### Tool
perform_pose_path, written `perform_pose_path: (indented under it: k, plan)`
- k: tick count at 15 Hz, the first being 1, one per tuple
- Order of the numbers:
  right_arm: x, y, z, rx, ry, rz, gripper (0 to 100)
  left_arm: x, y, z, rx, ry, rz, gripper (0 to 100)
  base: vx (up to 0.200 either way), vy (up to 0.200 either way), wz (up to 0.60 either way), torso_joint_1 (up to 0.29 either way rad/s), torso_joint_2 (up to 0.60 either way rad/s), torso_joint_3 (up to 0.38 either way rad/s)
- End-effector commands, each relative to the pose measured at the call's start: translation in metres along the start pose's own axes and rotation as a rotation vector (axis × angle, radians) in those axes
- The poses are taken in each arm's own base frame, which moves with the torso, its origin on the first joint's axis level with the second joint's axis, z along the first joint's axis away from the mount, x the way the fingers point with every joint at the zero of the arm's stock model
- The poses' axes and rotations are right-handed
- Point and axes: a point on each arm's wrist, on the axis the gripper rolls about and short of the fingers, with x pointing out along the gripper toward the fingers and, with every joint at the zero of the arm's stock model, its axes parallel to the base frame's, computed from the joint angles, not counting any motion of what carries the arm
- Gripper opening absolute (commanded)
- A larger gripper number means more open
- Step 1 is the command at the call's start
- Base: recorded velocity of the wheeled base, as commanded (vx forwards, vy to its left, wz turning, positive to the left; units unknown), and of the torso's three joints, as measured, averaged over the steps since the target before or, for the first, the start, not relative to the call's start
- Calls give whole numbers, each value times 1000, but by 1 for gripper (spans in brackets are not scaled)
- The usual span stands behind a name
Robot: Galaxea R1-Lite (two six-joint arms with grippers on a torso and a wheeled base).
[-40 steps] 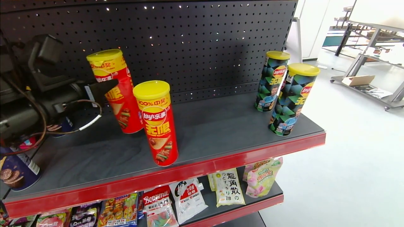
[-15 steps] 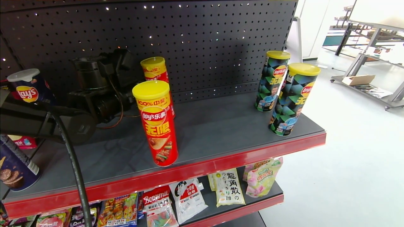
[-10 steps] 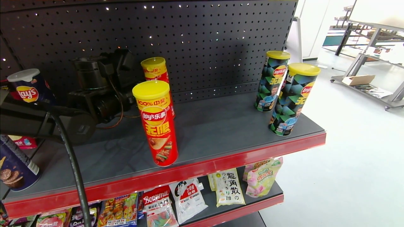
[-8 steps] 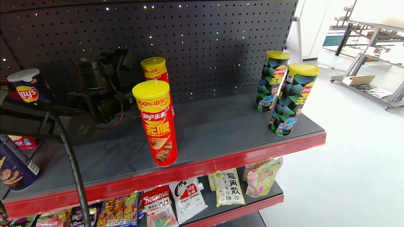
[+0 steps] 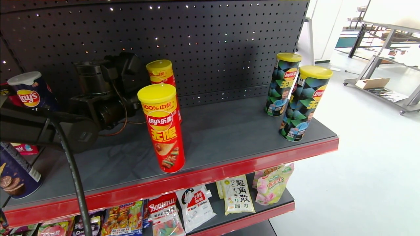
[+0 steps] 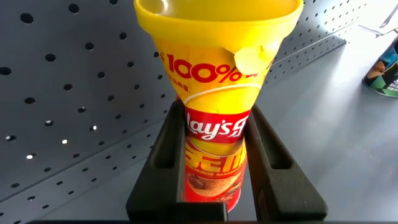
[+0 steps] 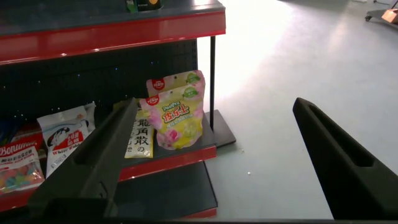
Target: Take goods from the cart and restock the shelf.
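Note:
A red chip can with a yellow lid (image 6: 214,124) stands upright at the back of the dark shelf (image 5: 229,131), close to the pegboard. My left gripper (image 6: 214,158) is opening around this can, one finger on each side of its middle. In the head view this rear can (image 5: 160,70) is half hidden behind a second red can (image 5: 162,127) standing nearer the shelf front. The left wrist (image 5: 98,98) lies over the shelf's left part. My right gripper (image 7: 214,109) hangs open and holds nothing, facing the lower shelves.
Two green-and-black cans (image 5: 282,85) (image 5: 303,103) stand at the shelf's right end. Blue cans (image 5: 29,93) (image 5: 14,177) stand at the far left. Snack bags (image 5: 236,195) (image 7: 177,118) fill the lower shelf. Bare shelf lies between the red and green cans.
The left arm has carried the tilted red can rightward and back, setting it upright behind the front red can. In the last second the arm barely shifts.

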Motion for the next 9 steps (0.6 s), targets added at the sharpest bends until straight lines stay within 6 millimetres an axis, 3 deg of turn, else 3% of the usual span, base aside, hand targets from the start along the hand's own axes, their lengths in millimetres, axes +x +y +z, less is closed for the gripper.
perform_pose_path:
  k: [1, 5, 9]
  plan:
    - [0, 0, 0, 0, -1, 0, 100, -1, 0, 0, -1, 4, 0, 100, 0, 0, 0, 0, 0, 0]
    - [0, 0, 0, 0, -1, 0, 100, -7, -1, 1, -2, 5, -2, 100, 0, 0, 0, 0, 0, 0]
    - [0, 0, 0, 0, -1, 0, 100, -25, -2, 1, -4, 19, 0, 100, 0, 0, 0, 0, 0, 0]
